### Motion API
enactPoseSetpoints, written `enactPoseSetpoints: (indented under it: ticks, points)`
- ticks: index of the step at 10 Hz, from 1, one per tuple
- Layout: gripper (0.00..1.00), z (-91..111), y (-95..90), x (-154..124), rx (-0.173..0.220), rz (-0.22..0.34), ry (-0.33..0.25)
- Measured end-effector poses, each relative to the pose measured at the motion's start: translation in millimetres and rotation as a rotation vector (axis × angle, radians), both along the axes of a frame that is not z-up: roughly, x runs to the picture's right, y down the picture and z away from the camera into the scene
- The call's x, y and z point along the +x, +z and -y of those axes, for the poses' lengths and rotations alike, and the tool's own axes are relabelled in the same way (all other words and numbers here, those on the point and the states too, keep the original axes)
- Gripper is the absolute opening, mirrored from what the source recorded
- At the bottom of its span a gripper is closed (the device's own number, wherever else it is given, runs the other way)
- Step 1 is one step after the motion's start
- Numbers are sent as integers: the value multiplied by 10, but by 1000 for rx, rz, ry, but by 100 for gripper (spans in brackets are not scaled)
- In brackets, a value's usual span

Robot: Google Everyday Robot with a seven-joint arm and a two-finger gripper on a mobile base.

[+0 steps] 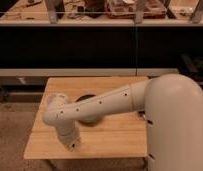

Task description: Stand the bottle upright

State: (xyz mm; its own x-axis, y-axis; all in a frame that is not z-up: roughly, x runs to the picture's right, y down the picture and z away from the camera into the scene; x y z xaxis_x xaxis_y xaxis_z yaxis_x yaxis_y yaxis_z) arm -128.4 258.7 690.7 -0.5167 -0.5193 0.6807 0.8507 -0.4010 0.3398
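Nearest to us, the big white arm [145,107] is filling the right side, reaching out leftward across the wooden table [120,135]. At its end the gripper [71,145] is pointing down near the table's front left edge, its tip held clear of the wood. The fingers are partly open, and nothing can be made out between them from here. The bottle is not showing itself; if it is lying under the wrist or behind the arm, that cannot be told. Just behind the wrist, a white cup [53,98] is peeking out near the table's left side, partly covered by the arm. Beside it, toward the middle, a dark round dish [87,107] is lying mostly hidden behind the forearm. Farther back, a dark shelving unit [95,45] is running across, with cluttered items on top.
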Motion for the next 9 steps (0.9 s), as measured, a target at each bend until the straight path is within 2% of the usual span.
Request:
enactPoseSetpoints:
  ticks: [3, 6, 9]
  points:
    - [37, 207, -144, 139, 8, 0, -32]
    - [37, 377, -240, 243, 7, 16, -39]
    - [37, 667, -289, 313, 30, 38, -46]
